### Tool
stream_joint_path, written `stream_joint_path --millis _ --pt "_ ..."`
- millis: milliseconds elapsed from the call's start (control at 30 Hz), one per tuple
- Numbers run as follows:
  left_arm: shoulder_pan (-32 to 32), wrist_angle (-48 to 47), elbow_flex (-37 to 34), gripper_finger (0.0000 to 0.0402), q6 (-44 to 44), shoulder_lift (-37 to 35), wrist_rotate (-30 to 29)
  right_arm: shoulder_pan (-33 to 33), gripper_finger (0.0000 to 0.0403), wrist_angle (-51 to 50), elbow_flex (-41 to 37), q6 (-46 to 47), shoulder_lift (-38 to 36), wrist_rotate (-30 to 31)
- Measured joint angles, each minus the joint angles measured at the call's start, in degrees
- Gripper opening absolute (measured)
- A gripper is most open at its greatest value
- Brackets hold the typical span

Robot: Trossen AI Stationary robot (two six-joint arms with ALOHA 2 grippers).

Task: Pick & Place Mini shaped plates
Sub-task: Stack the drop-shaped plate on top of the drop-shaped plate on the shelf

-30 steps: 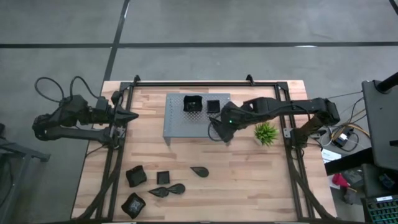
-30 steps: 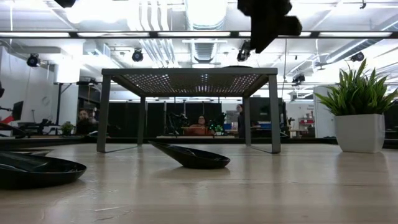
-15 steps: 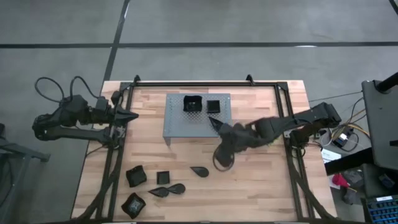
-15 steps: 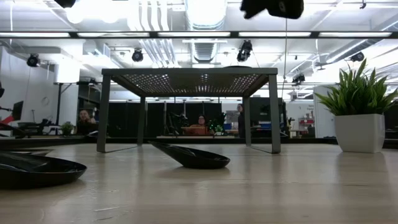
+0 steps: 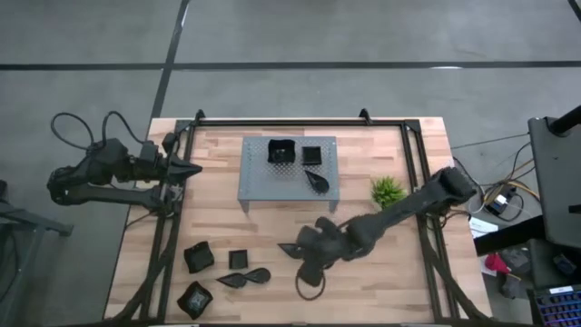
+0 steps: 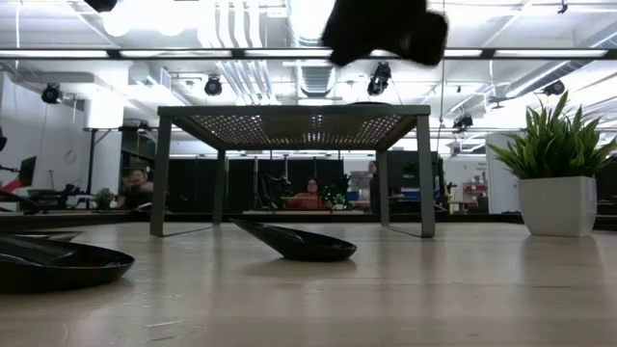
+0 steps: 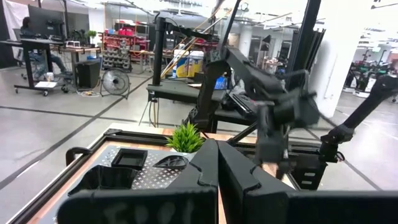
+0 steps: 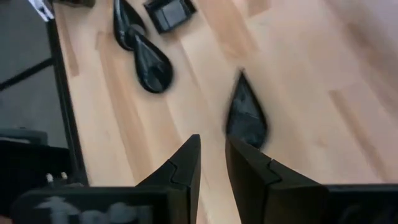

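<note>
My right claw (image 8: 211,163) hangs above the tabletop (image 5: 381,272) with its fingers a narrow gap apart and nothing between them. Just ahead of the tips lies a leaf-shaped plate (image 8: 245,115) flat on the wood, close to the claw but not touching it; from above, this same plate (image 5: 291,249) sits right beside my wrist near the middle of the tabletop. A little beyond it, toward the tabletop's left front corner, lie two more leaf plates (image 8: 149,65), touching or nearly so, and a small square dish (image 8: 169,12) past them. From above, that corner group (image 5: 222,272) also counts two larger square dishes. Farther back stands the grey metal rack (image 5: 259,186); on its perforated top rest a deep square dish (image 5: 280,151), a smaller square dish (image 5: 311,154) beside it, and a leaf plate (image 5: 317,182) near the rack's right front corner. A small green plant (image 5: 388,191) stands to the right of the rack. My left claw (image 5: 186,170) waits with fingers pressed together over the tabletop's left edge, well apart from every plate.
</note>
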Motion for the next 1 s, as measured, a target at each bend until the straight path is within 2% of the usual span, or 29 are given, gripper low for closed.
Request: stream_joint_path --millis 133,433,800,1000 --pt "0.0 0.0 0.02 0.0 0.0 0.0 0.0 -0.15 0.0063 4.29 0.04 -0.15 4.31 -1.55" --pt "0.0 0.0 0.0 0.0 0.0 0.0 -0.01 -0.92 0.0061 5.46 0.95 -2.52 10.72 -0.05" --pt "0.0 0.0 0.0 0.0 0.0 0.0 0.0 -3.08 0.0112 3.85 0.86 -2.16 12.48 4.62" --pt "0.0 0.0 0.0 0.0 0.0 0.0 0.0 -3.55 0.0129 3.64 -0.13 -2.4 13.26 4.92"
